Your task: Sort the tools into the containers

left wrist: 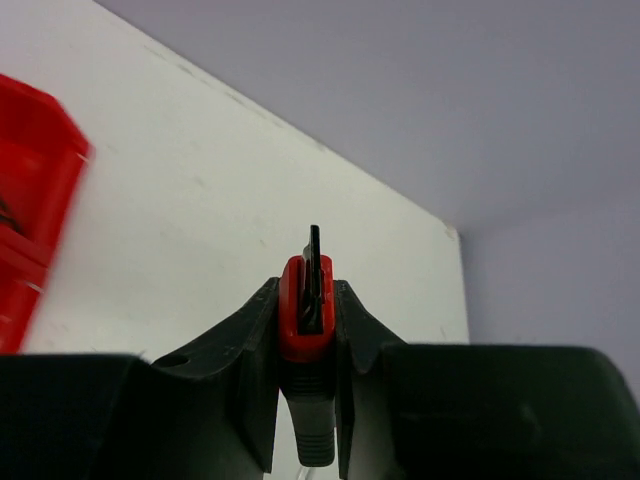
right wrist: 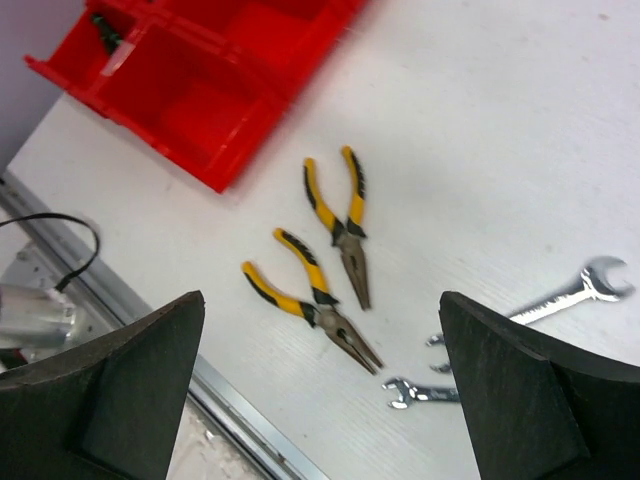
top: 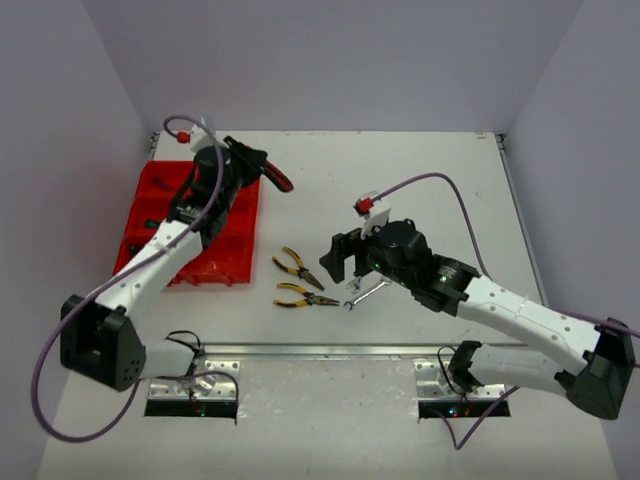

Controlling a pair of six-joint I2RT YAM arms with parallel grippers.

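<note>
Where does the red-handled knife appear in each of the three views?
Top external: the red-handled knife is upper left, beside the red tray's far right corner.
Left wrist: bottom centre, clamped in the left end effector.
Right wrist: not in it.
Shared landmark: the red tray, seen in all three.

Two pliers [right wrist: 350,235], two wrenches [right wrist: 550,298], one knife [left wrist: 305,320]

Left arm [top: 150,262] hides much of the red tray [top: 232,258] — contents indistinct; one wrench [right wrist: 418,392] ends behind a finger [right wrist: 520,400] of the right gripper [right wrist: 318,335].
</note>
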